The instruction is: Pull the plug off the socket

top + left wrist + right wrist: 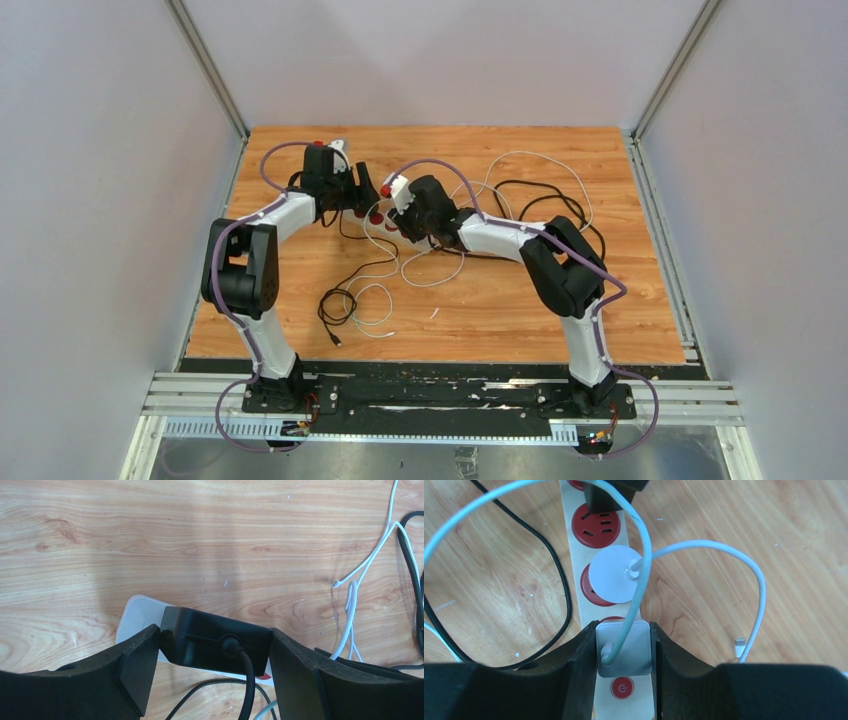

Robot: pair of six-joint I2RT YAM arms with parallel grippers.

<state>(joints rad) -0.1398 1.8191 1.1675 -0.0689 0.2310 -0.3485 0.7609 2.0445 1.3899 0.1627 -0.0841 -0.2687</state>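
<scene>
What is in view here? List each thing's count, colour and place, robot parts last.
wooden table: one, light brown, beneath everything
long plastic power strip: one, white, between the grippers
round outlets: four, red, along the strip
round power button: one, red, strip's end
square plug: one, white, outlet beside the button
round plug: one, white, next outlet
rectangular adapter: one, black, strip's other end
thin cables: several, white, looped on the table
thicker cables: several, black, looped on the table
robot arms: two, black-and-white, near edge
left gripper: one, black, closed around the adapter
right gripper: one, black, shut on the square plug
</scene>
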